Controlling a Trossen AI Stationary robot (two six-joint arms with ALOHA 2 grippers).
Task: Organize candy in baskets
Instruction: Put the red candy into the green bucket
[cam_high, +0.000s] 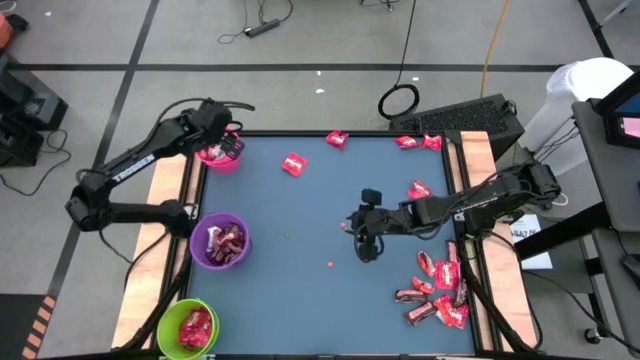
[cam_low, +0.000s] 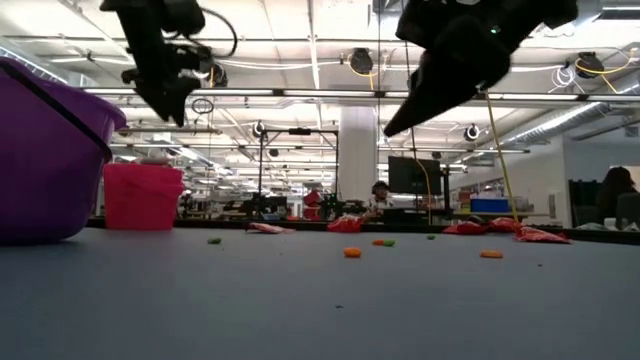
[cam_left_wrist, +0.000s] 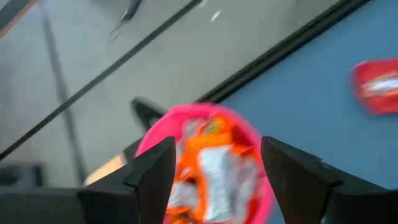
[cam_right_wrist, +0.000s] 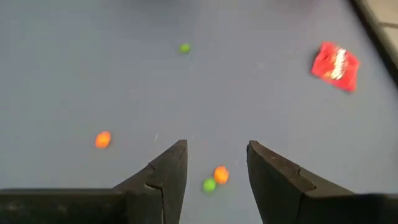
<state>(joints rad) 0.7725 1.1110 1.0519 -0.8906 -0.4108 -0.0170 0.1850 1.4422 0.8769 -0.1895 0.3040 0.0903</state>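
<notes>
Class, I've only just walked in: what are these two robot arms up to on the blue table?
They are sorting wrapped candy into three tubs. The left gripper hangs open over the pink basket, which has orange-wrapped pieces in it. The right gripper hovers open and empty above mid-table, over a few loose specks. The purple basket and green basket each hold candy, and a pile of red candy waits near the right edge.

We see a bright pink basket (cam_high: 222, 152) at the blue-grey table's (cam_high: 300, 260) far left corner holding orange-and-silver wrappers (cam_left_wrist: 214, 168), a purple basket (cam_high: 222, 243) along the left edge with dark brown and pink-red pieces, and a lime green basket (cam_high: 190, 328) at the near left corner filled with red. Shiny red candy (cam_high: 437, 290) with white marks clusters along the right edge, and we spot tiny orange and green specks (cam_right_wrist: 214, 178) mid-table between dark fingers.
</notes>
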